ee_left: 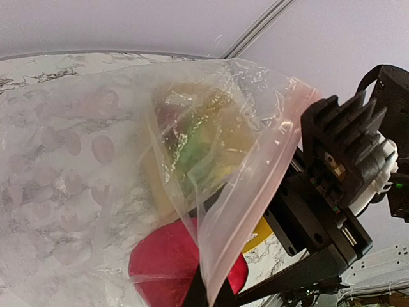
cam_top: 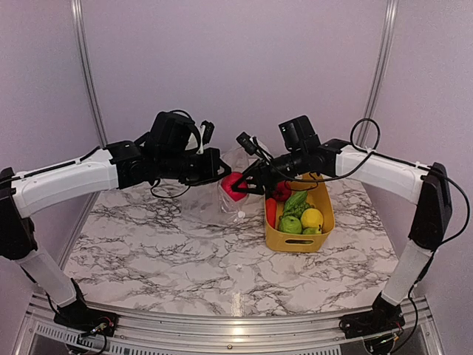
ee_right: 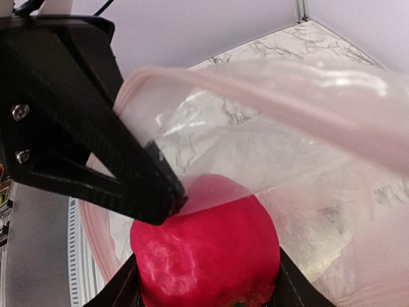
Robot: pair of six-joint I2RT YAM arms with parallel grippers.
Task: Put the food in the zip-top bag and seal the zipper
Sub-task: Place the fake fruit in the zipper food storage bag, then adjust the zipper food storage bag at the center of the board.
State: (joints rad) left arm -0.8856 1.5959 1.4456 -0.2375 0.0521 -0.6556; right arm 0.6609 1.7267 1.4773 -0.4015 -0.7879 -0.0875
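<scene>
Over marbled table (cam_top: 148, 244) hangs zip-top bag (cam_top: 231, 208); lilac walls (cam_top: 236, 66).

The zip-top bag (cam_top: 230, 205) stands mid-table (cam_top: 162, 251), its mouth edge pinched by the left gripper (cam_top: 220, 171) on its left. From the right, the right gripper (cam_top: 244, 185) holds the apple (cam_top: 235, 186) at the bag's mouth. Just right of the bag sits the basket (cam_top: 299, 245). Inside it the carrot (cam_top: 271, 212) lies along the left wall, the pear (cam_top: 290, 225) and lemon (cam_top: 312, 218) are at the front, and a leafy piece (cam_top: 297, 200) lies behind them.

White arm links (cam_top: 66, 181), blk joints (cam_top: 129, 164), blk cables (cam_top: 362, 129), blk right claw (cam_top: 250, 185)
</scene>
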